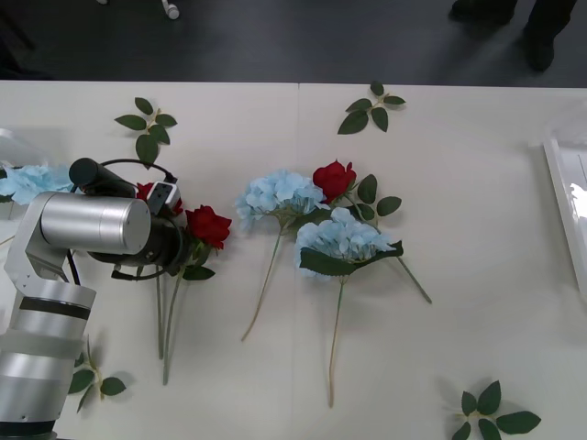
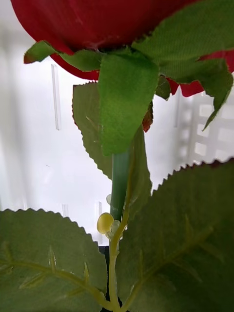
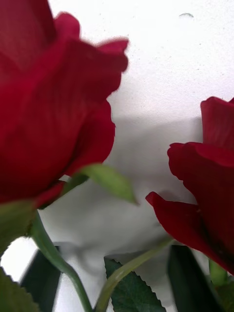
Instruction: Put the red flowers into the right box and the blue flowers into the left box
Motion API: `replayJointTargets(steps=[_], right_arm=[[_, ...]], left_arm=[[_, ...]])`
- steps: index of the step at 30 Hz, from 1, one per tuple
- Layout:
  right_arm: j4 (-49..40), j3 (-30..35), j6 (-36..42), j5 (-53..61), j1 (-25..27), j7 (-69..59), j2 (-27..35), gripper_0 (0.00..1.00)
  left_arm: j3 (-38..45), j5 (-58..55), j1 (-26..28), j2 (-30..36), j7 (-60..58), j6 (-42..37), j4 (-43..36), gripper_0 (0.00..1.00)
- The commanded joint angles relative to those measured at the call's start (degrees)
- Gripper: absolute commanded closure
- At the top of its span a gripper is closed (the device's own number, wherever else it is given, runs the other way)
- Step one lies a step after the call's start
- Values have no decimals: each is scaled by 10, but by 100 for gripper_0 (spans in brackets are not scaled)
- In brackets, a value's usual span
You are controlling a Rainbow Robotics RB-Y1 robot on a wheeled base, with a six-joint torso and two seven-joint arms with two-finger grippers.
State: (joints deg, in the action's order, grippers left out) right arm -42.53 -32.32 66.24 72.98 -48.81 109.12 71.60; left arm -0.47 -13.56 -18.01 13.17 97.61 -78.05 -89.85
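Left gripper [image 1: 174,240] low over two red flowers [image 1: 208,225], long-stemmed, deep-red blooms

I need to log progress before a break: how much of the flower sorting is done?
Done: one blue flower lies at the left box. In hand: the right wrist view shows a red rose close up over a white tray; the left arm is down at two red roses. Left: another red rose and two blue flowers on the table.
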Motion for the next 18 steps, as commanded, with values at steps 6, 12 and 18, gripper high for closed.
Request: replayJointTargets(steps=[6, 12, 18], right_arm=[[16, -45, -46, 11, -5, 43, 16, 100], [16, -43, -46, 18, -6, 42, 16, 83], [16, -36, -46, 30, -5, 42, 18, 34]], left_arm=[[16, -3, -19, 1, -27, 7, -9, 100], [39, -25, 6, 9, -25, 5, -79, 100], [86, -96, 61, 19, -25, 5, -194, 100]])
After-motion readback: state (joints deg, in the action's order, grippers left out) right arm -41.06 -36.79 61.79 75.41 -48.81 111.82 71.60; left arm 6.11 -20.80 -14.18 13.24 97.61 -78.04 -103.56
